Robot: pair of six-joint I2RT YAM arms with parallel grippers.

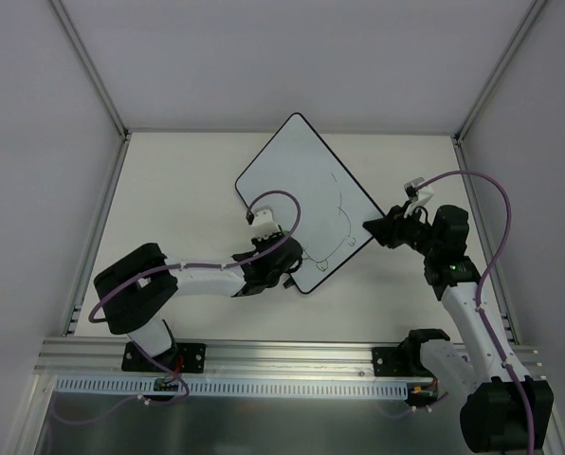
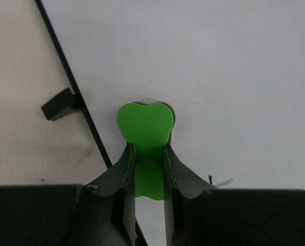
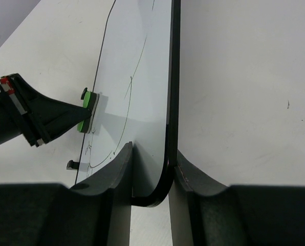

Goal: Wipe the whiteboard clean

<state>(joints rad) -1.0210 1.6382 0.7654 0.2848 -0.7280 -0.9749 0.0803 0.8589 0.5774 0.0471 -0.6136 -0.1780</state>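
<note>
One camera looks down from high behind me. My two wrist cameras sit close, and all see the whiteboard (image 1: pixel 301 180).

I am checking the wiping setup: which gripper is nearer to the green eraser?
Left. The left gripper is shut on the green eraser, on the whiteboard face; the right gripper clamps the whiteboard's corner, apart from the eraser.

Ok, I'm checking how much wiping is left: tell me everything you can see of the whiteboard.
The large white rectangular whiteboard with a thin black frame and rounded corners is held tilted and turned diamond-wise over the pale table. Faint thin black curved lines cross it. Two small black feet show at its edge. The right gripper pinches its right corner between two fingers; the left gripper presses a green eraser on its surface.
</note>
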